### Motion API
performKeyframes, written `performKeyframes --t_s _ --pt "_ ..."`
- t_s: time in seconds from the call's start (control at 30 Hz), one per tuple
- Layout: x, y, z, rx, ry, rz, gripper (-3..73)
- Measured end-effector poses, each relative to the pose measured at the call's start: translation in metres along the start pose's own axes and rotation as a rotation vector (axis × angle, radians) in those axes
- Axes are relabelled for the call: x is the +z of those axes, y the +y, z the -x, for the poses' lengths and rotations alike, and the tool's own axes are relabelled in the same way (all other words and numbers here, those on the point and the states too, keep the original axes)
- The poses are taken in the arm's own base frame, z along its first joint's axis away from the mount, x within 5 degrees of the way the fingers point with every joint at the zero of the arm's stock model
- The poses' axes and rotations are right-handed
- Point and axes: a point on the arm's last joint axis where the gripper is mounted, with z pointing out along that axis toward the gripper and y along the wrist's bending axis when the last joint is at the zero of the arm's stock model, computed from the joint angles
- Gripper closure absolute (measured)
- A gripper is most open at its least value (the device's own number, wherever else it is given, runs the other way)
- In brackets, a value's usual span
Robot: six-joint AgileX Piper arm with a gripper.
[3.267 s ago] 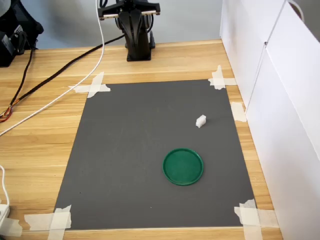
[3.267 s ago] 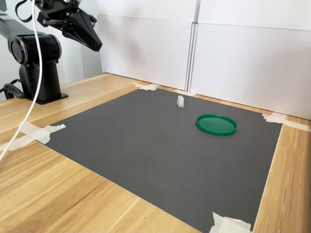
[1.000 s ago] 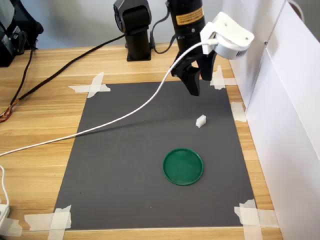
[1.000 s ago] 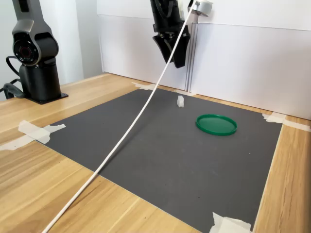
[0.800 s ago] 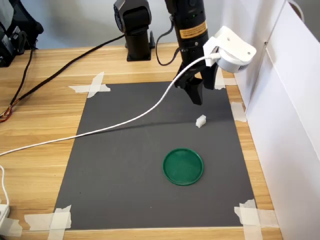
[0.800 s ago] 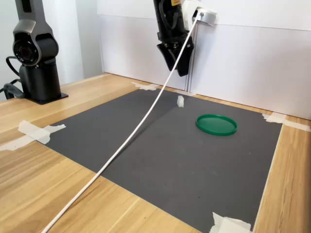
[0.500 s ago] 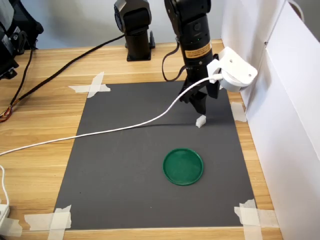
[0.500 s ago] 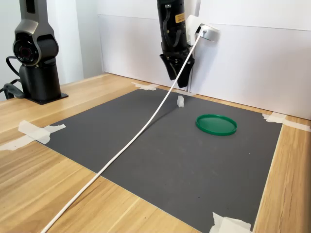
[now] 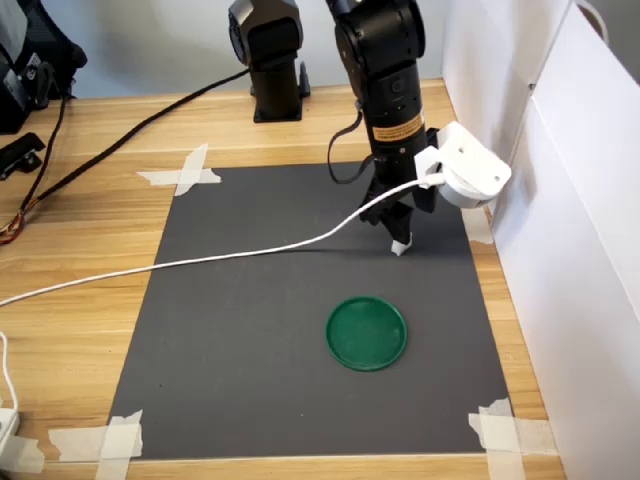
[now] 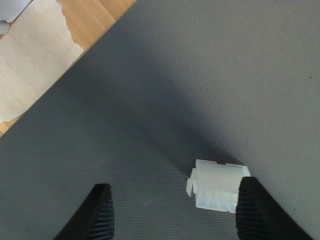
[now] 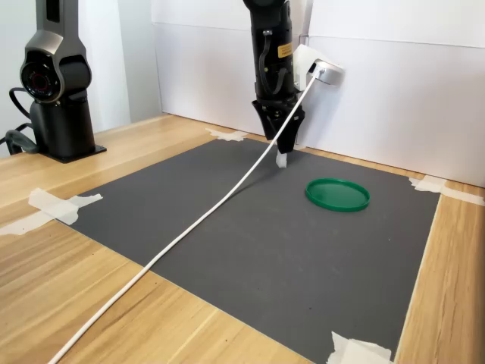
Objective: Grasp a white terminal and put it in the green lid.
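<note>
**Closing in for the grasp**

Gripper [image 10: 172, 210] lowered over the white terminal [image 10: 218, 185], fingers apart and holding nothing. In the wrist view, terminal lying on the dark grey mat [image 10: 210, 75], close against one ribbed fingertip [image 10: 250, 205], well off from the other. In the first exterior view, terminal [image 9: 400, 247] just under the gripper [image 9: 398, 230], apart from the green lid [image 9: 367, 332], empty nearer the camera. Step in hand, by judgement: final approach, grasp not yet made. Next move likely calls for centring, closing, lifting, then carrying to the lid.
</note>
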Motion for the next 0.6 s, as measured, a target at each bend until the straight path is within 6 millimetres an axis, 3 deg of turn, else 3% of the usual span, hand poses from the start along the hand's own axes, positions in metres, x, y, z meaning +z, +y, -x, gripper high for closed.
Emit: performKeyframes --t_s 0.23,0.6 --pt "-0.003 0.0 -0.002 -0.018 0.016 -0.007 8.8" --pt "-0.042 -0.007 0.014 -0.077 -0.021 -0.077 8.8"
